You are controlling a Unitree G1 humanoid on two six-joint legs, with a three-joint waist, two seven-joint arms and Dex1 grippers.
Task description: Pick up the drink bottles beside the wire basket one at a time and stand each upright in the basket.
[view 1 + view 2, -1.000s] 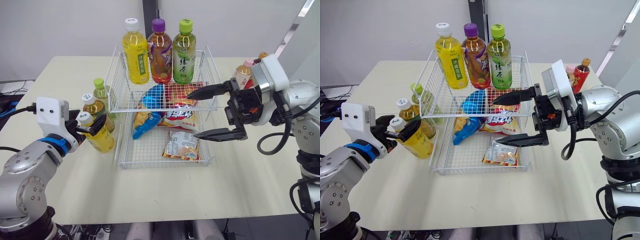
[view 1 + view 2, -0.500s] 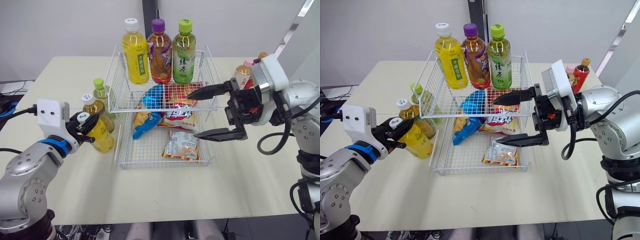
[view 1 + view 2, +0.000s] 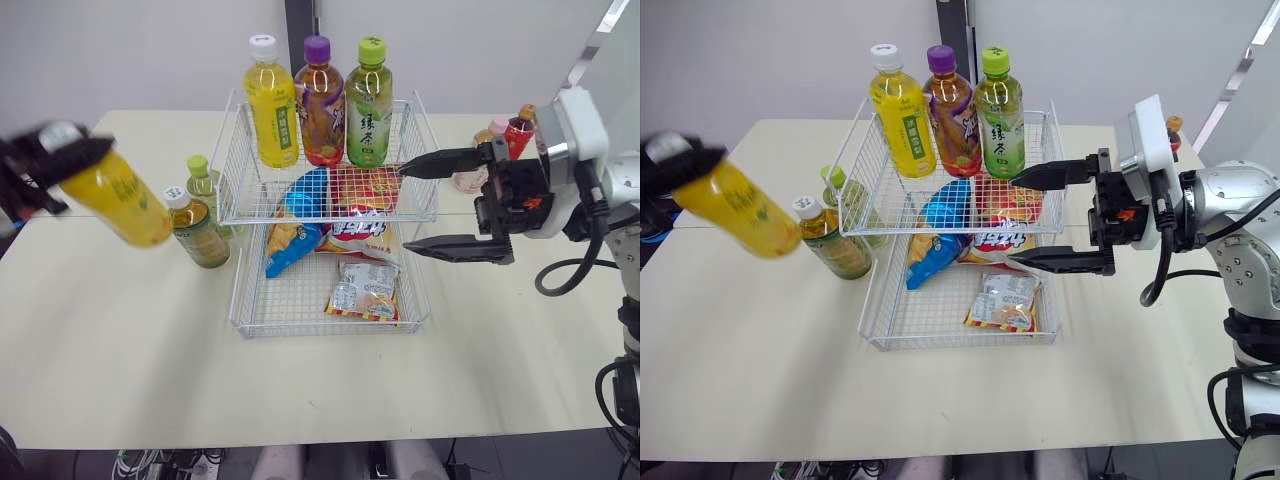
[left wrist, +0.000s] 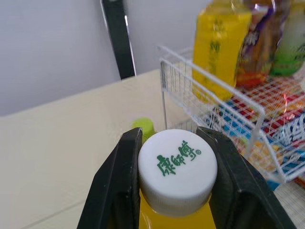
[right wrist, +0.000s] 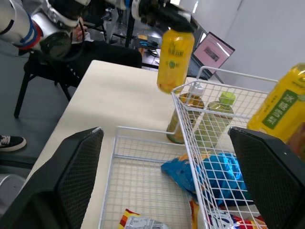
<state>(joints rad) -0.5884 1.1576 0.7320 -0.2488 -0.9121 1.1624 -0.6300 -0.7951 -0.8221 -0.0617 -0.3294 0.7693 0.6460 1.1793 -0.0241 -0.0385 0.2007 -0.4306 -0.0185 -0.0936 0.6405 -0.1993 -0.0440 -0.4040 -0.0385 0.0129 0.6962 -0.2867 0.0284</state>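
At the far left, the left gripper (image 3: 35,160) pinches one yellow bottle (image 3: 112,190) by its cap and holds it tilted above the table (image 3: 150,350). Two bottles stand just beside the wire basket (image 3: 330,328): an amber bottle (image 3: 200,232) and a green-capped bottle (image 3: 201,178). Three stand upright on the basket's upper shelf: a white-capped bottle (image 3: 270,100), a purple-capped bottle (image 3: 321,100) and a lime-capped bottle (image 3: 368,100). Three snack packs (image 3: 365,290) lie lower down. The right gripper (image 3: 447,205) hangs spread wide at the basket's right side, with a pale bottle (image 3: 468,180) and a red bottle (image 3: 517,130) behind it. The left wrist view shows green print on the held white cap (image 4: 177,164).
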